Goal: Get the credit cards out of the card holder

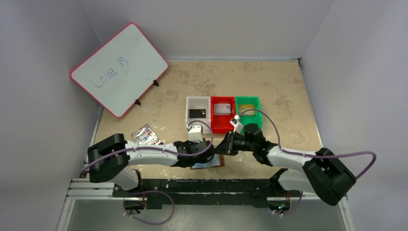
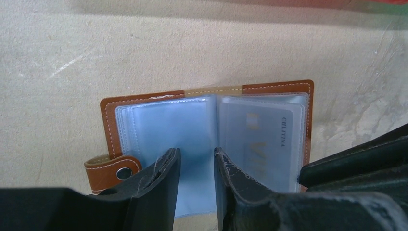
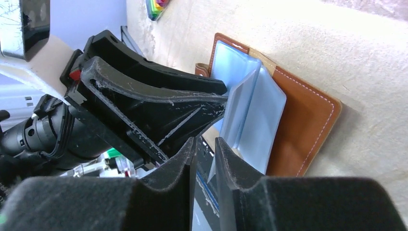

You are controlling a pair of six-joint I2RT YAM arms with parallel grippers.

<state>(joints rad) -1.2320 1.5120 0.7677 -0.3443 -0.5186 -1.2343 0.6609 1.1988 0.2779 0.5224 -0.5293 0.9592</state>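
On the whiteboard (image 1: 119, 69) leaning at the far left of the surface I read faint blue handwriting, "Love is"; any further words on it are too pale for me. In the left wrist view, the card (image 2: 262, 144) inside a clear sleeve on the right half of the card holder (image 2: 109, 107) carries the small dark word "CHLITINA", printed sideways along its edge. Beside this word stand large pale gold letters, seen through the plastic, which I cannot read with certainty. Print on the cards in the bins (image 1: 223, 120) is too small to read.
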